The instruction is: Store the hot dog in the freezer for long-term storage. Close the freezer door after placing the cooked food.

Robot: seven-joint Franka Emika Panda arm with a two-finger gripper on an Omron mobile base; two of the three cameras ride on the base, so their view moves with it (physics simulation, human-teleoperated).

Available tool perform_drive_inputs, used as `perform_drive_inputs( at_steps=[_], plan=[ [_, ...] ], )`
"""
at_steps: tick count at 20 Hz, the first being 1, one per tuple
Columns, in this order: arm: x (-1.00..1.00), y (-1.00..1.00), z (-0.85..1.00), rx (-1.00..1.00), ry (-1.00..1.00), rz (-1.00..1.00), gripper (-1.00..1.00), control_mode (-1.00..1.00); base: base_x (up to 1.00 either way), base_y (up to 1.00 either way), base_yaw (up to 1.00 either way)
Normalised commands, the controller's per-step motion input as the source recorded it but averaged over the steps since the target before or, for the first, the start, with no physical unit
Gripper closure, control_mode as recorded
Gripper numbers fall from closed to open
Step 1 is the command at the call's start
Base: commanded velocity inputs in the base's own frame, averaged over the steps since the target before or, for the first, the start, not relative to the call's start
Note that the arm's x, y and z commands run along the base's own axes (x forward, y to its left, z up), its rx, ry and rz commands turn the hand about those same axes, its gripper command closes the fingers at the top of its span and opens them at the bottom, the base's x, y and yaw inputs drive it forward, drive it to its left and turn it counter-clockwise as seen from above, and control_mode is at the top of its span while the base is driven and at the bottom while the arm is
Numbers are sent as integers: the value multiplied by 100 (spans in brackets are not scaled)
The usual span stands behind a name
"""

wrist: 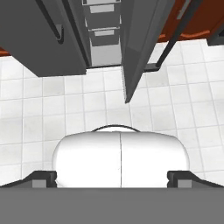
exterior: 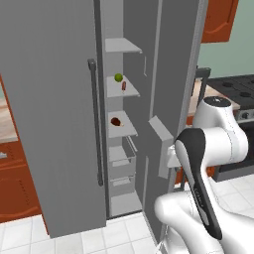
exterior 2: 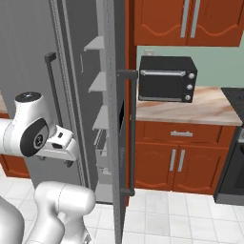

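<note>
The freezer (exterior: 54,124) stood tall and grey with its freezer door (exterior: 171,99) swung open, edge toward the robot. White shelves (exterior: 121,46) ran up the inside, with clear drawers (exterior: 121,156) below. The gripper (wrist: 112,178) hung low outside the unit, pointing down at the tiled floor (wrist: 43,118), its fingers spread wide and holding nothing. The hot dog (exterior: 124,86) lay on a middle shelf beside a green fruit (exterior: 118,77), well apart from the gripper and above it. A dark red food (exterior: 115,121) sat one shelf lower.
</note>
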Motion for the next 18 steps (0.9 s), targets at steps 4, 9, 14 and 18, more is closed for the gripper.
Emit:
perform_drive_inputs(
  at_steps=[4, 9, 14, 18],
  plan=[
    [0, -3, 0, 0, 0, 0, -100, -100, 0, 0, 0],
    [0, -46, 0, 0, -7, 4, -100, -100, 0, 0, 0],
    [6, -76, 0, 2, -11, 8, -100, -100, 0, 0, 0],
    [18, -94, 1, 14, -2, 12, -100, -100, 0, 0, 0]
  ],
)
